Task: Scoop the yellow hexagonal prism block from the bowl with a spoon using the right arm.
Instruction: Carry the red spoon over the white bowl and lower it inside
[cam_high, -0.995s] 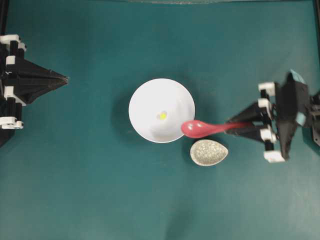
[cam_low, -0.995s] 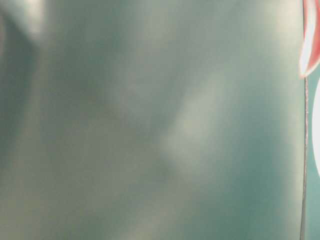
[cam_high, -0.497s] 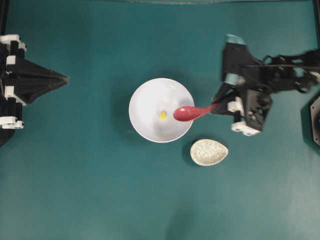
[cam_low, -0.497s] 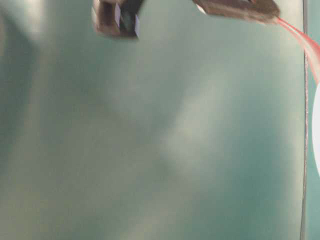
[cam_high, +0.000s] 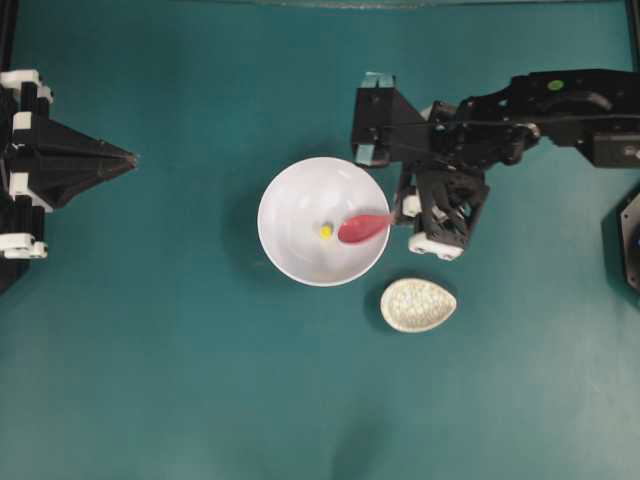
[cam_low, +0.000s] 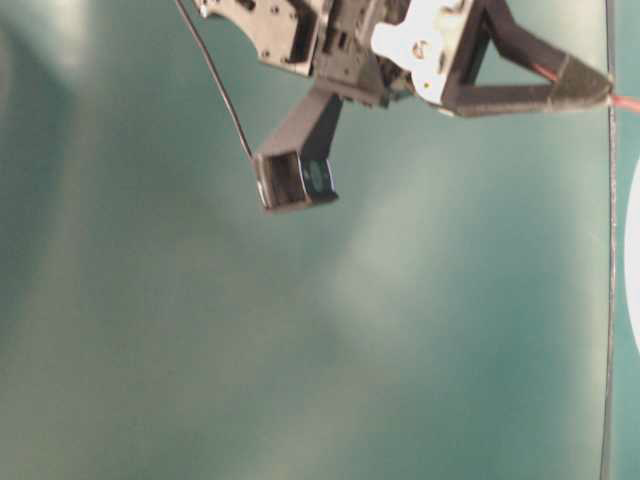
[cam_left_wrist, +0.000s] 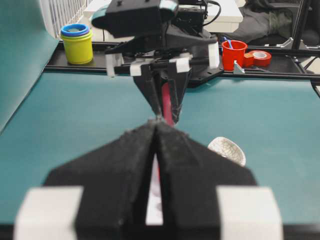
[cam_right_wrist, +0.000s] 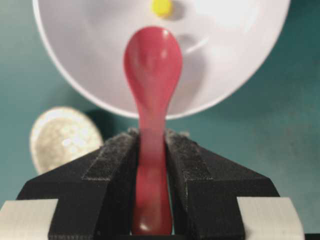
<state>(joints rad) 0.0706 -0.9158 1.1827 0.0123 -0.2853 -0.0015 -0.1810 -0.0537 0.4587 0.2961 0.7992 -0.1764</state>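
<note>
The tiny yellow hexagonal prism block (cam_high: 326, 231) lies near the middle of the white bowl (cam_high: 290, 200). My right gripper (cam_high: 399, 214) is shut on the handle of the pink-red spoon (cam_high: 362, 227). The scoop is inside the bowl, just right of the block. In the right wrist view the gripper (cam_right_wrist: 151, 137) clamps the spoon (cam_right_wrist: 152, 65), with the scoop over the bowl (cam_right_wrist: 90, 50) and the block (cam_right_wrist: 161, 7) just beyond its tip. My left gripper (cam_high: 128, 157) is shut and empty at the far left, and it also shows in the left wrist view (cam_left_wrist: 157, 122).
A speckled beige teardrop spoon rest (cam_high: 417, 305) sits on the teal table just below and right of the bowl. Beyond the table's far edge stand a yellow cup (cam_left_wrist: 77, 44), a red cup (cam_left_wrist: 234, 52) and a tape roll (cam_left_wrist: 259, 57).
My right arm has swung in from the right edge, carrying the spoon. The scoop has moved from the bowl's lower right rim to inside the bowl beside the block. The left arm has not moved.
</note>
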